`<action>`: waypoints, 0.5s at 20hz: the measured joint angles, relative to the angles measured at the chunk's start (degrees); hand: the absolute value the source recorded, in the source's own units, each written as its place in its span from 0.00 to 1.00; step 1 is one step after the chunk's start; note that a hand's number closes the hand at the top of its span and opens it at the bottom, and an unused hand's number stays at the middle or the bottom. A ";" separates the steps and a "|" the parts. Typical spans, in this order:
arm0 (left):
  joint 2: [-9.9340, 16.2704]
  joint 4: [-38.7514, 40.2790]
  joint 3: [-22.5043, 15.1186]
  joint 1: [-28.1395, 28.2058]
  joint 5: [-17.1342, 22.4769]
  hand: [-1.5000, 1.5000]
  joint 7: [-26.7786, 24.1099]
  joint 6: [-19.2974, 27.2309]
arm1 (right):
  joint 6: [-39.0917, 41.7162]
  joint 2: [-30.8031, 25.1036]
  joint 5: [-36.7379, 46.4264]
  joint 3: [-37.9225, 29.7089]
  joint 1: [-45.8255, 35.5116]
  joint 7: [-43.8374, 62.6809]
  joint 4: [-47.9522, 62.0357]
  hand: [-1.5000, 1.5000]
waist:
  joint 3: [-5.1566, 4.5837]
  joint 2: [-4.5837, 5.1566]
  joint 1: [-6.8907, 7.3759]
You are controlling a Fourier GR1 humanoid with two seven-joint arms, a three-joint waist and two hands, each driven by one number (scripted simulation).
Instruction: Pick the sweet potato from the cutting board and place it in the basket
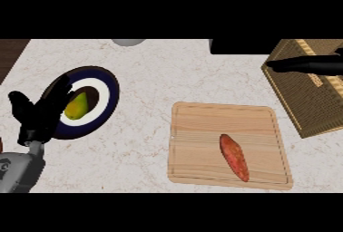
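An orange-red sweet potato (pixel 234 157) lies lengthwise on the right half of the wooden cutting board (pixel 201 136), at the counter's front middle. A wicker basket (pixel 305 111) stands at the right edge, just past the board's far right corner. My right hand (pixel 305 64) comes in from the right edge and hovers over the basket's far part, fingers stretched out leftward, holding nothing. It is well away from the sweet potato. My left hand (pixel 39 113) rests open at the left, fingers up, in front of a plate.
A dark blue plate (pixel 107 97) with a white ring holds a yellow-green fruit (pixel 75 107) at the left, partly behind my left hand. A grey round object (pixel 129 41) and a dark block (pixel 241 46) sit at the counter's far edge.
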 measured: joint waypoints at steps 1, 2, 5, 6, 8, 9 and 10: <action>-0.16 -0.46 0.13 0.51 -0.28 0.50 -0.09 -0.04 | -0.26 0.35 0.87 -0.51 0.90 -0.83 -0.09 0.00 | 0.01 -0.01 0.04; -0.35 -0.87 0.31 0.90 -0.32 0.50 0.05 -0.05 | -0.64 0.89 2.20 -0.61 1.93 -1.90 -0.17 0.00 | 0.01 -0.01 0.12; -0.59 -0.09 0.88 0.42 -0.65 0.50 -0.20 -0.92 | -2.95 2.76 7.66 0.19 5.80 -5.88 -0.52 0.00 | 0.02 0.06 0.12; -0.01 -0.57 1.48 0.24 -0.27 0.50 0.57 -1.41 | -4.22 4.21 8.57 0.84 6.85 -5.96 -1.07 0.00 | 0.02 0.03 0.14; -0.18 -0.53 1.76 0.62 -0.64 0.50 0.41 -1.56 | -7.07 5.96 12.15 2.02 10.16 -8.92 -1.89 0.00 | 0.03 0.03 0.12; -0.45 -0.34 1.87 0.97 -1.08 0.50 -0.02 -1.65 | -7.93 6.57 13.18 2.20 11.35 -9.83 -2.41 0.00 | 0.03 0.01 0.07; -0.70 -0.74 1.94 1.08 -1.28 0.50 -0.01 -1.63 | -9.26 7.63 15.05 3.13 11.83 -11.05 -1.83 0.00 | 0.02 0.01 0.17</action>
